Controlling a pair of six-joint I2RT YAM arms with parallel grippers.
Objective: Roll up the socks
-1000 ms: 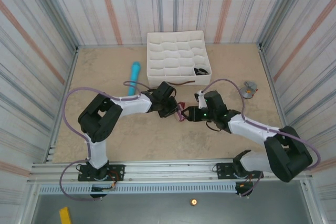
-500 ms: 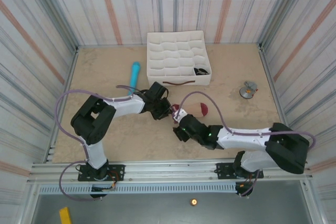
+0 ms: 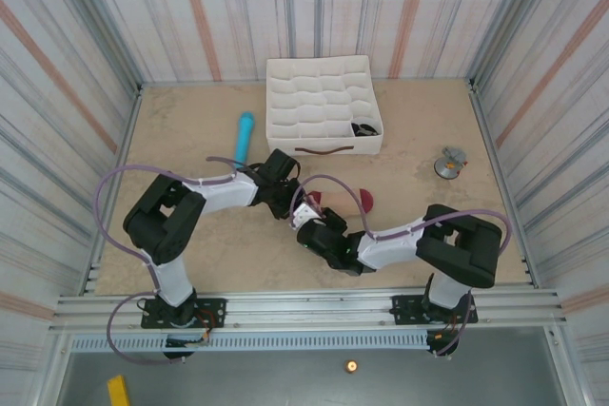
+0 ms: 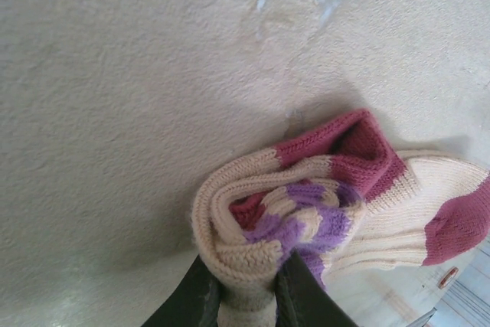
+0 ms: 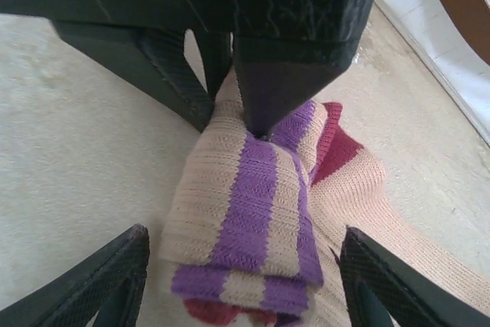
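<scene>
Quick update from the sock job. My left arm is folded with its elbow out to the left and the forearm running right across the bench (image 3: 419,140) to about the middle. My right arm is bent tight near its base, forearm low and reaching left, so its wrist sits just on the near side of my left one.

My left pincer (image 4: 249,296) is clamped on the rolled-up cuff end of the beige sock (image 4: 306,204), with the purple stripes bunched right at the tips. My right pincer (image 5: 243,266) is spread wide, its fingers (image 5: 107,273) standing either side of the roll with a gap on both sides, so no grip there.

Compared with a second ago, my right arm has swung around a lot. It was stretched in from the right with the elbow far out, and now it comes at the roll from the near side. My left pincer has slid a bit left and nearer. The maroon toe (image 3: 364,201) was hidden then and shows now.

The sock lies mid-bench, long axis left to right, roll on the left, toe pointing right.
</scene>
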